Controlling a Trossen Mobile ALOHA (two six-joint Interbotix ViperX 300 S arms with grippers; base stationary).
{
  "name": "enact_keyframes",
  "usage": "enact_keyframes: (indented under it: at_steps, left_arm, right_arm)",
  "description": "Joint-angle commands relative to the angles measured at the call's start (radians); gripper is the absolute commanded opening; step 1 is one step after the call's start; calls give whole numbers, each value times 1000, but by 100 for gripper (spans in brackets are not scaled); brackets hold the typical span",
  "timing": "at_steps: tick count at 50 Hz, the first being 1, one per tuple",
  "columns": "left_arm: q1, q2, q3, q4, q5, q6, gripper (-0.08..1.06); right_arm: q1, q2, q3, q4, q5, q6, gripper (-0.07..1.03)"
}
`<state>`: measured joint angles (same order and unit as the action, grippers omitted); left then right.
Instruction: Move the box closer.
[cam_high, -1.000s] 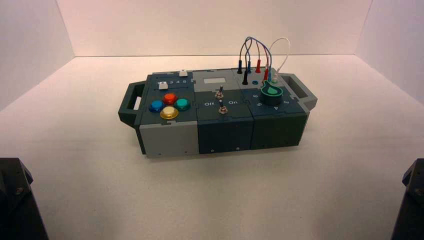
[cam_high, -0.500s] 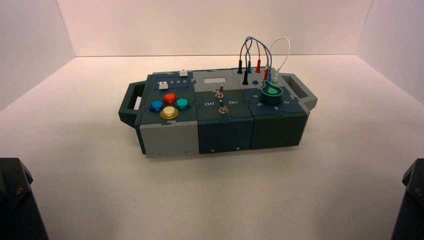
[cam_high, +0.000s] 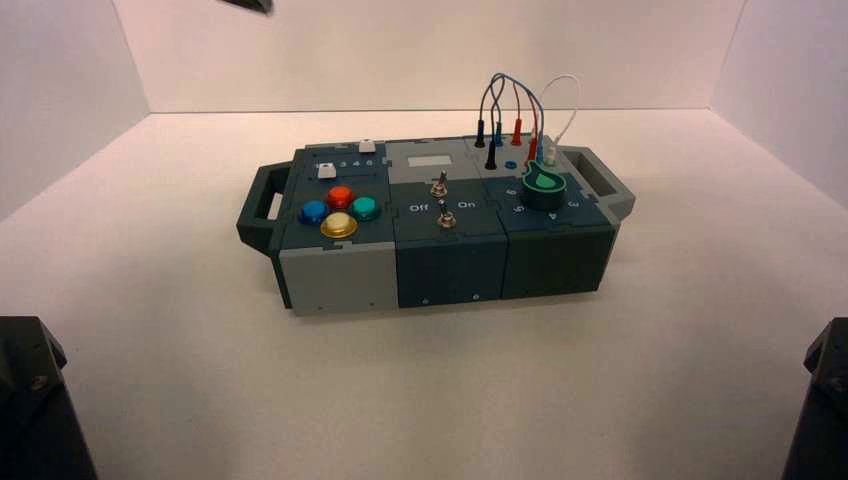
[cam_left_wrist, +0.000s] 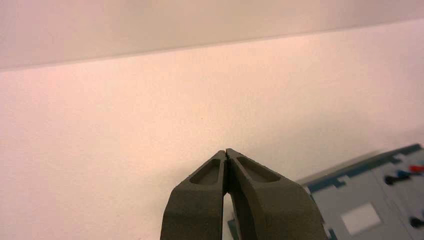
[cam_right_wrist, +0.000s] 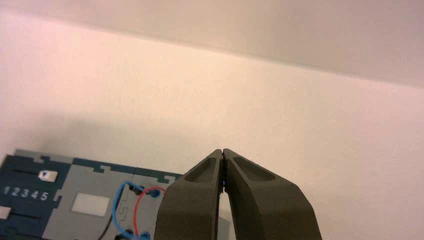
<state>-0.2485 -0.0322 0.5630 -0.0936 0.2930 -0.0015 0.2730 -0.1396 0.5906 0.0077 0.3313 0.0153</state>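
Observation:
The box (cam_high: 440, 250), dark teal and grey, stands in the middle of the white floor, turned slightly, with a handle on the left (cam_high: 262, 205) and on the right (cam_high: 598, 180). On top are four coloured buttons (cam_high: 338, 212), two toggle switches (cam_high: 438, 186), a green dial (cam_high: 544, 186) and looped plug wires (cam_high: 515, 100). My left gripper (cam_left_wrist: 226, 150) is shut and empty, above the floor, with the box's back edge (cam_left_wrist: 365, 200) beside it. My right gripper (cam_right_wrist: 222, 150) is shut and empty above the floor beyond the box's back edge. Neither touches the box.
White walls (cam_high: 430, 50) close in the floor at the back and both sides. Black arm parts sit at the lower left (cam_high: 30, 400) and lower right (cam_high: 825, 400) corners. A small dark shape (cam_high: 250, 5) shows at the top edge.
A small dark shape has come into the top edge of the high view. The box has not moved.

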Motion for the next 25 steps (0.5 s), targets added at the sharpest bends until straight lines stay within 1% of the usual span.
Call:
enact_keyframes:
  at_steps: [1,2,3,6,13,18,25]
  left_arm:
    - [-3,106,-143,-12,67,-3,-3]
    - [-5,133,-170,-12,89,-3,-3]
    - [-5,143,-178,-12,98,-3,-3]
    - [-9,193,-229,-12,138,-2,-3]
    - [-20,275,-301,-17,193,-2,-3]
    - [-38,318,-327,-26,207,-3,-3]
    - [-74,357,-341,-44,212,-3,-3]
  right_arm:
    - [41,130,-147,3,75,3,-2]
    - [49,164,-175,3,94,3,-2]
    - [51,175,-184,3,101,3,-2]
    - [64,236,-236,6,138,3,-2]
    - [77,341,-316,12,179,3,-2]
    - [77,399,-353,28,193,3,-2]
    - [77,456,-387,29,196,3,-2]
